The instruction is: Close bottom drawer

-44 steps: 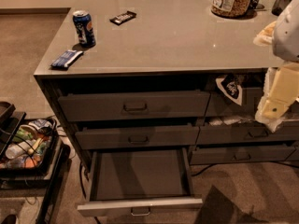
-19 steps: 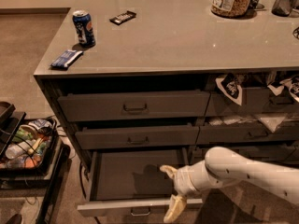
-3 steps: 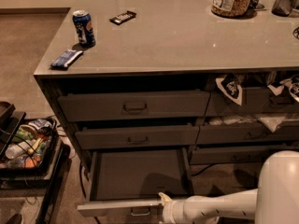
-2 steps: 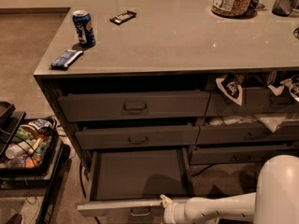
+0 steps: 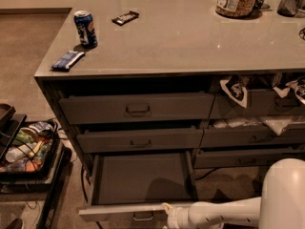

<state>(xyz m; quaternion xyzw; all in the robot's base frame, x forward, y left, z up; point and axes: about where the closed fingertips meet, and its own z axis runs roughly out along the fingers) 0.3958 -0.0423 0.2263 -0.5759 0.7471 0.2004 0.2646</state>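
Skew is the risk: under the counter [image 5: 190,37] the bottom drawer [image 5: 143,178] stands wide open, and the gripper [image 5: 167,212], whose hold I cannot tell, sits at its front beside the handle [image 5: 143,217], so an off-centre push might jam it

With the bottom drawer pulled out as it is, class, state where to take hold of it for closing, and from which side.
The bail handle at the middle of the slim front panel of the bottom drawer, approached from the front: the drawer is pulled out toward the camera, and a central hold should push it straight. The gripper is at that panel, right of the handle.
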